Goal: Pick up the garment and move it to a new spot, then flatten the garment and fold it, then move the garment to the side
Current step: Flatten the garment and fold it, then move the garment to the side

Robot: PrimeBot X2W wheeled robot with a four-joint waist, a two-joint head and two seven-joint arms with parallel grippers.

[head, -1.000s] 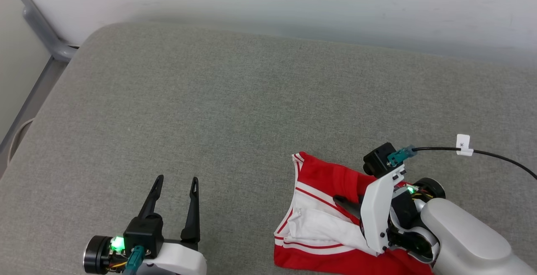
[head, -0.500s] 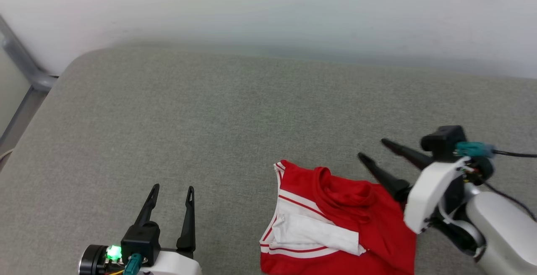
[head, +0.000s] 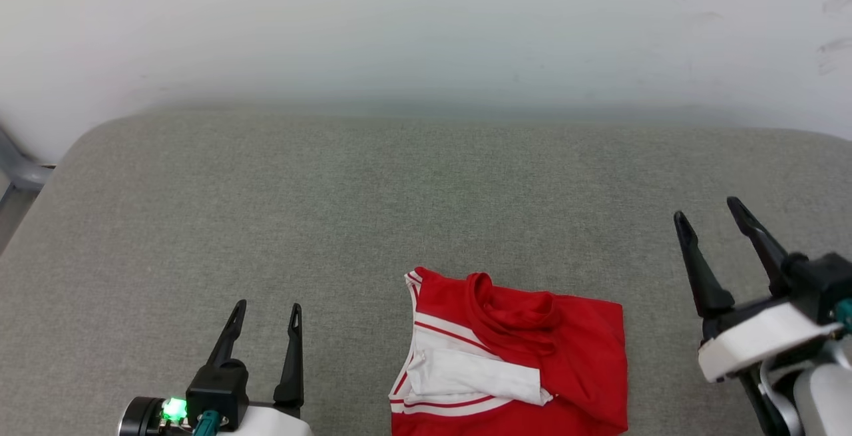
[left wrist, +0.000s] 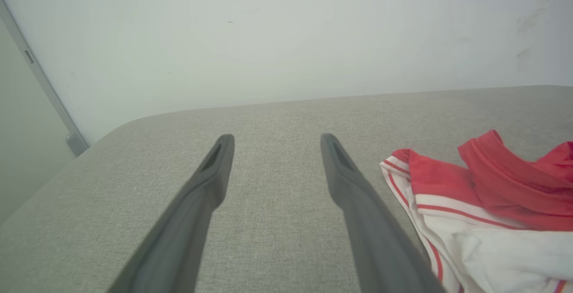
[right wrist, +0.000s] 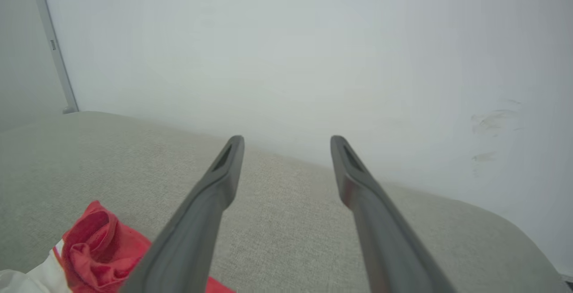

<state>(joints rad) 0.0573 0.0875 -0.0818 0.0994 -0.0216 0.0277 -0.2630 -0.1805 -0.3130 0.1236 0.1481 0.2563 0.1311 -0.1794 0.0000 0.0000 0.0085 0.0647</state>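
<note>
The garment is a red shirt with a white, red-striped sleeve, lying folded in a compact bundle on the grey cushion near the front edge, middle right. It also appears at the right of the left wrist view as the garment and at the lower left of the right wrist view as the garment. My right gripper stands open to the right of it, clear of the cloth, with nothing between its fingers. My left gripper is open and empty at the lower left, apart from the shirt.
The grey padded surface spreads wide to the left and behind the shirt. A pale wall runs along its far edge. A grey metal post stands at the far left corner.
My right gripper has let go of the shirt, opened, and drawn away to the right. The shirt now lies free on the cushion. The camera has turned, shifting the whole picture.
</note>
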